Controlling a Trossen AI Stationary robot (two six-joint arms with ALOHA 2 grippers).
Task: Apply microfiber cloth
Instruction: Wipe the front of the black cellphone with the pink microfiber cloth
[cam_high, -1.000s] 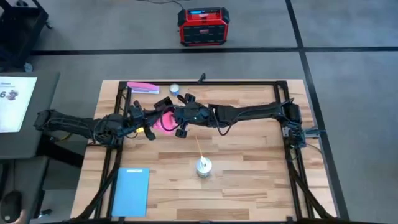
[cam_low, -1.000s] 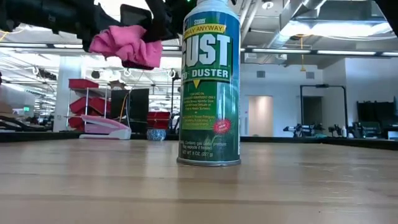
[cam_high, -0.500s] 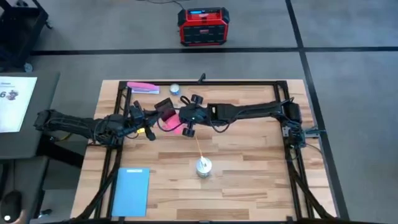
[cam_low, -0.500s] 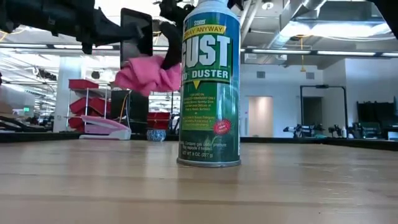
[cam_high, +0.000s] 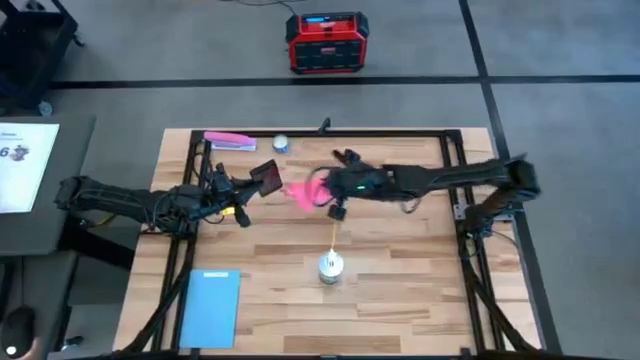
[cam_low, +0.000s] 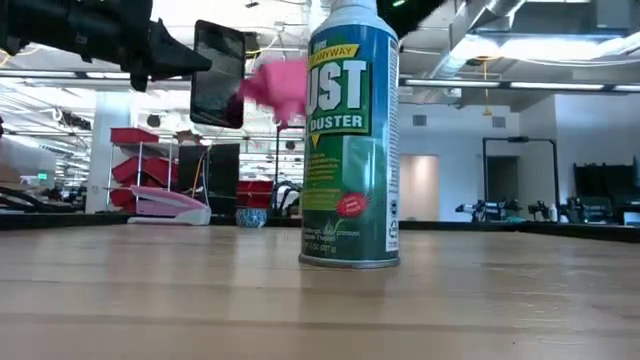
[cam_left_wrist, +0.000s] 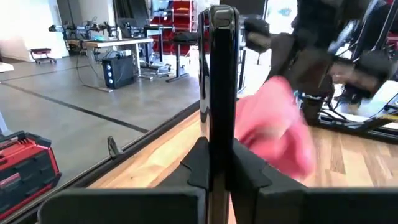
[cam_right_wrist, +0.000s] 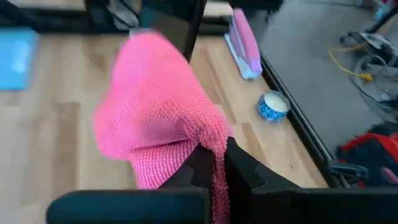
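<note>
The phone is gripped upright by the left hand so the cloth, pinched in the right hand beside it, can wipe it.

Grey tiled floor surrounds the wooden table, with a red box standing beyond it.

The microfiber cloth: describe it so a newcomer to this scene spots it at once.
Start at the wooden table and find the two dark arms meeting above its far half. The microfiber cloth hangs bunched in the right gripper, just beside the black phone held by the left gripper. It is soft and pink, unlike the flat light-blue rectangle lying near the front.
</note>
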